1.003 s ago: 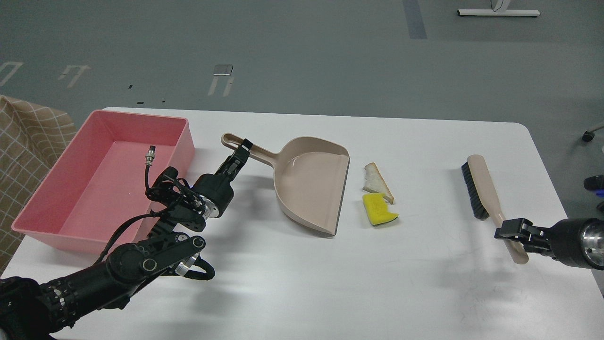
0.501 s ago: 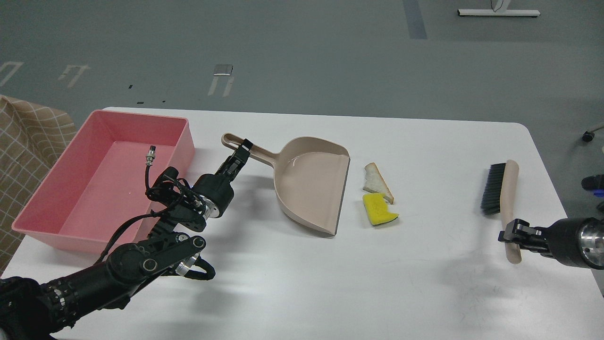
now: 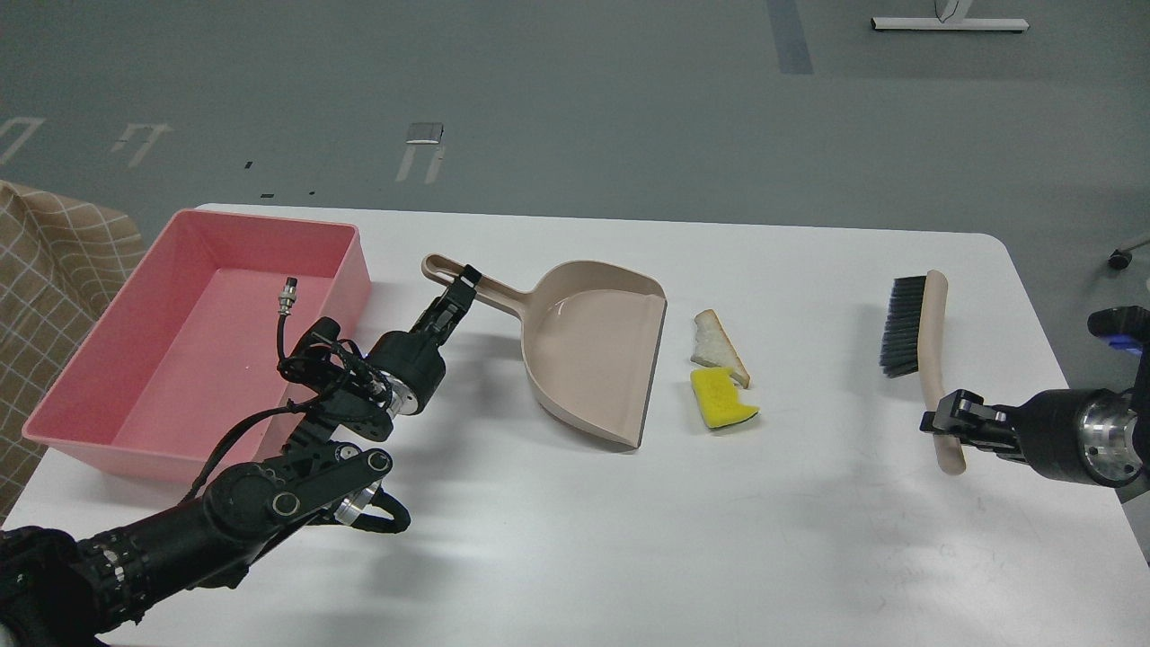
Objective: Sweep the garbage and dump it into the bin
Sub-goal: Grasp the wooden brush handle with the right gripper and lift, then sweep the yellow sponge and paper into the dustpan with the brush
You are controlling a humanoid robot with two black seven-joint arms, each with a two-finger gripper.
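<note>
The garbage lies on the white table: a white bread wedge with brown crust (image 3: 718,347) and, just in front of it, a yellow sponge chunk (image 3: 721,399). Both lie just right of the open edge of the beige dustpan (image 3: 593,346). My left gripper (image 3: 464,286) is shut on the dustpan's handle. My right gripper (image 3: 943,423) is shut on the handle of a beige brush (image 3: 925,341); the brush is lifted, with its black bristles pointing left, right of the garbage. The pink bin (image 3: 108,395) stands at the table's left end.
The white table (image 3: 809,539) has a rounded far right corner. A checked brown cloth (image 3: 45,270) lies beyond the bin on the left. A loose cable with a metal plug (image 3: 287,296) rises from my left arm, in front of the bin.
My right gripper has closed on the brush's handle and moved it a little left toward the garbage. The left arm, dustpan and garbage have not moved.
</note>
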